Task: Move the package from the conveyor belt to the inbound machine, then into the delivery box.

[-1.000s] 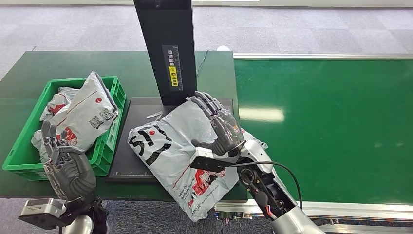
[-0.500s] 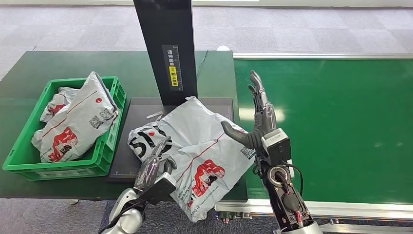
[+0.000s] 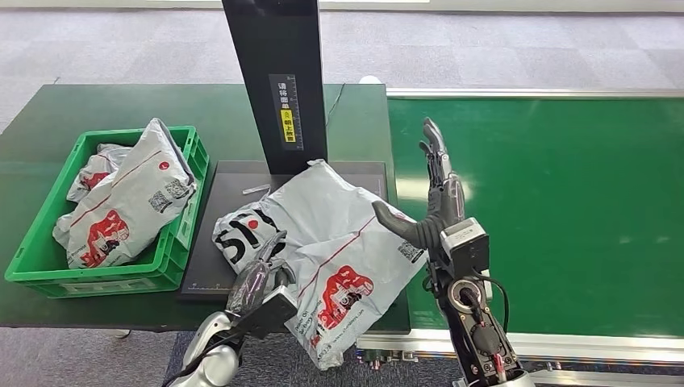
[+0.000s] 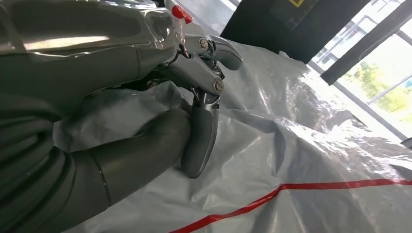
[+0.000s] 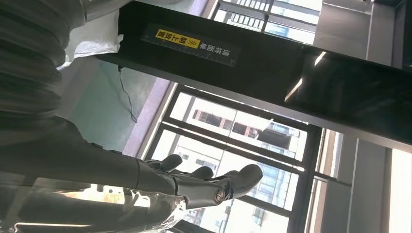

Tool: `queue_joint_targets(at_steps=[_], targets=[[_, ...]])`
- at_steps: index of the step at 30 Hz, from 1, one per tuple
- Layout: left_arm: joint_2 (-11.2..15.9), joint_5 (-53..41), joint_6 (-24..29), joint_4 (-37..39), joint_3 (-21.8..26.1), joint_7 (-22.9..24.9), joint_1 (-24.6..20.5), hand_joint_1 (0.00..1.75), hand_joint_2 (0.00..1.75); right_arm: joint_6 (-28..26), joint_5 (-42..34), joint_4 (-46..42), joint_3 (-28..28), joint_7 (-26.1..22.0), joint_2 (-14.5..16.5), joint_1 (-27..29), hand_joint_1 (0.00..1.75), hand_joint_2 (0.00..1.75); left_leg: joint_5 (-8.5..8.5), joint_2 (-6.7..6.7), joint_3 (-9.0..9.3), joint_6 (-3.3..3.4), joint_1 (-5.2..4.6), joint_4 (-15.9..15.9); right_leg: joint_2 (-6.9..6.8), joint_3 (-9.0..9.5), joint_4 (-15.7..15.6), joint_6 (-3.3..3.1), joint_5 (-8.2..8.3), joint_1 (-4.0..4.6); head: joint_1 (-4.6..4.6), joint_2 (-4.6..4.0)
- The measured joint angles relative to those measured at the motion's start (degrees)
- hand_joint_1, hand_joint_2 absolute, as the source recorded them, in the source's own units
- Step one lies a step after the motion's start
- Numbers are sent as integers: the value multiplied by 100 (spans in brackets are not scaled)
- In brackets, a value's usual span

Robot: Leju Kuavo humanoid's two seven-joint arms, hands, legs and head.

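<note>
Head view: grey package lies on the inbound machine; left robot hand grips its edge, right robot hand spread, empty. Next comes carrying it to the green delivery box.

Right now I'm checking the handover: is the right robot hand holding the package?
No. The right robot hand stands open and upright beside the package, which lies on the black platform.
</note>
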Motion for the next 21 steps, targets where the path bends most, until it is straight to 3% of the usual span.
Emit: queue_joint_targets(at_steps=[6, 17, 18, 19, 21], targets=[[-12, -640, 112, 204, -88, 618, -121, 0, 175, -30, 71, -42, -1, 28, -7, 60, 0, 175, 0, 0, 4, 0, 0, 0, 0, 4, 0, 0, 0, 0, -1, 0], [-59, -659, -79, 468, -130, 639, -282, 3, 175, -21, 132, -43, 0, 66, -7, 74, 0, 175, 3, -10, 17, 2, 0, 0, -13, 26, 0, 0, 0, 0, 1, 0], [-60, -646, -93, 478, -129, 628, -289, 11, 175, -20, 133, -43, 0, 67, -7, 74, 0, 175, 3, -10, 18, 2, 0, 0, -14, 27, 0, 0, 0, -1, 0, 0], [-61, -630, -112, 487, -127, 614, -295, 29, 175, -20, 135, -43, 0, 69, -7, 74, 0, 175, 3, -11, 20, 2, 0, 0, -14, 29, 0, 0, 0, -1, 0, 0], [-61, -581, -155, 503, -125, 574, -308, 95, 175, -17, 142, -43, 0, 77, -7, 74, 0, 175, 3, -12, 23, 2, 0, 0, -15, 32, 0, 0, 0, -1, 0, 0]])
